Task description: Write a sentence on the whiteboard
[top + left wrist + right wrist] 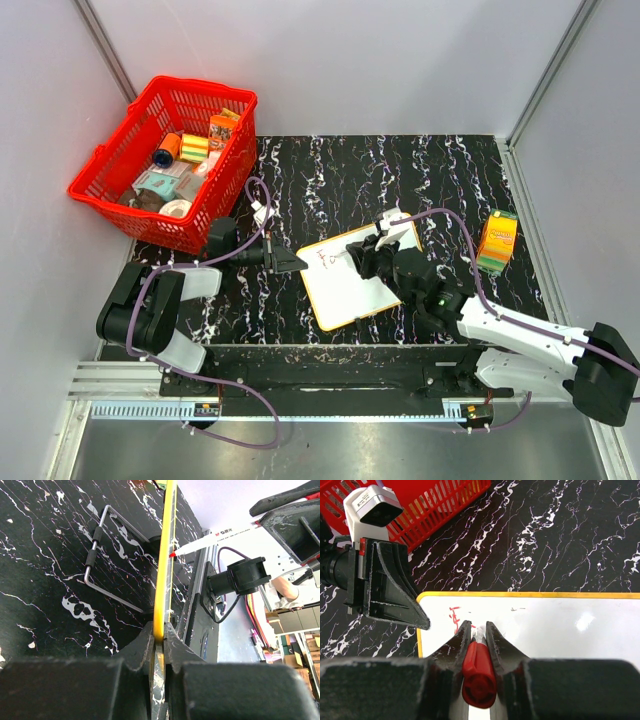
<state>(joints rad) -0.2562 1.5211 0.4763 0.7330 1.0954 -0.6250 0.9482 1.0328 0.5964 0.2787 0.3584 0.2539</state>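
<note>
- Black marbled table (400, 170) in the top view. The whiteboard (350, 290) is held up above it near the middle, skewed, between my two arms. A red basket (200, 92) sits at the far left corner, and an orange carton (497, 242) stands well off to the right.
- Same view: the left claw (290, 262) meets the board's left end, and the right claw (362, 258) hangs over its far part. The sentence (325, 258) is only a few red strokes near that left end, so I judge the writing barely begun.
- Left wrist view: the board shows edge-on, its yellow rim running straight into my left claw. That claw is clenched on the rim, its jaws nearly together with only the thin edge between them. The marker (220, 534) comes in from the right with its red tip right at the board's face. I cannot tell whether it actually touches.
- Right wrist view: the right claw is clamped on the marker's barrel, the red butt end toward the camera and the jaws narrow around it. The fingers hide the tip. The red strokes sit just left of the fingers, close to where the left claw pins the board's end. Blank white surface runs off to the right.
- Next move, as I judge it: set the tip firmly on the board and draw the letters rightward into that blank stretch. The left claw must not loosen, or the board will drop.
</note>
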